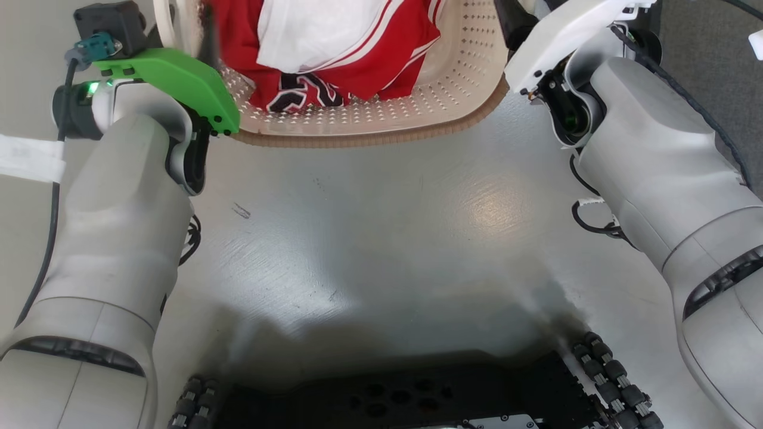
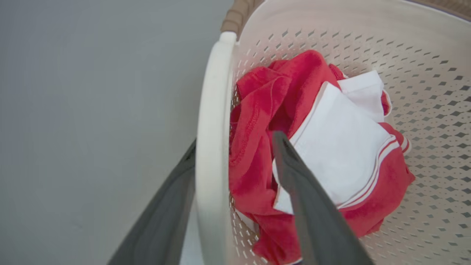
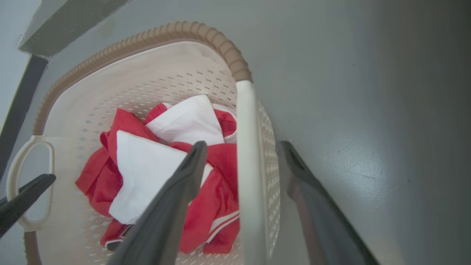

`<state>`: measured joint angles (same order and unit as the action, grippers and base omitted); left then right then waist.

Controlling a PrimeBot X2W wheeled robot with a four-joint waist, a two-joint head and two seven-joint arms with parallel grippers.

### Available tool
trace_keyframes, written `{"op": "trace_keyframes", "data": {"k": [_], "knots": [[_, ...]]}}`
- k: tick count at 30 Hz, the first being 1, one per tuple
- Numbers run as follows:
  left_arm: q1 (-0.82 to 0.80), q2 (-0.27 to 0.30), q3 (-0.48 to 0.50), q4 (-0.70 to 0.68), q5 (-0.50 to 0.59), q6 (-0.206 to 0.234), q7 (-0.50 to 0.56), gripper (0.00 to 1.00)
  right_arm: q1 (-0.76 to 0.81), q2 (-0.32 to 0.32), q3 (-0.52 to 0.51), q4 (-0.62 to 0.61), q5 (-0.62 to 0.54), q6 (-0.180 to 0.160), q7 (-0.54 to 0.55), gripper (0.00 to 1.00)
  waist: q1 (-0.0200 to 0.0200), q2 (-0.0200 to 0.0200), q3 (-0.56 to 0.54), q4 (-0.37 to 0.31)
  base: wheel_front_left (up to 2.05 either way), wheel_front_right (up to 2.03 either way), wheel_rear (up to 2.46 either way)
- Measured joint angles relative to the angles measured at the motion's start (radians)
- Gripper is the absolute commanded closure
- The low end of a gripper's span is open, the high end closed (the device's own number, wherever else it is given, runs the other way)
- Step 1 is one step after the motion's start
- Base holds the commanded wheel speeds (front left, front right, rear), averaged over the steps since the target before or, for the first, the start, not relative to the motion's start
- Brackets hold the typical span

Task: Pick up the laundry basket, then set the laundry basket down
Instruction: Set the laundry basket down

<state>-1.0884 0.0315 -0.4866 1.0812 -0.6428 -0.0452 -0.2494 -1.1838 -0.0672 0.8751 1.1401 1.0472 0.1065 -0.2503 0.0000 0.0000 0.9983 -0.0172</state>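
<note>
We have the laundry basket (image 1: 453, 83) just ahead of us, and it appears to rest on the grey floor (image 1: 381, 238). It is stiff perforated plastic, so it should keep its shape when lifted. With a few red and white clothes (image 2: 331, 147) inside, we judge it light. That soft load may slide a little but should not tip it.

The smooth white side handles are the places to hold. Our left gripper (image 2: 235, 140) is spread astride the left handle (image 2: 211, 129), with one finger outside the wall and one inside above the clothes. Our right gripper (image 3: 241, 144) is likewise spread astride the right handle (image 3: 248, 165), with a gap on each side. The plastic looks slick, and we now want both to open fully and move clear of the handles.
</note>
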Motion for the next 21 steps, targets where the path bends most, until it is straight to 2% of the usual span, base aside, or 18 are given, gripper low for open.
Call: {"op": "trace_keyframes", "data": {"k": [21], "knots": [[0.001, -0.007, 0.018, 0.016, 0.023, -0.004, -0.002, 0.0, -0.002, 0.001, -0.04, 0.0, -0.013, 0.002, 0.0, 0.0, 0.0, 0.0001, -0.026, -0.003, 0.0, 0.0, 0.0]]}}
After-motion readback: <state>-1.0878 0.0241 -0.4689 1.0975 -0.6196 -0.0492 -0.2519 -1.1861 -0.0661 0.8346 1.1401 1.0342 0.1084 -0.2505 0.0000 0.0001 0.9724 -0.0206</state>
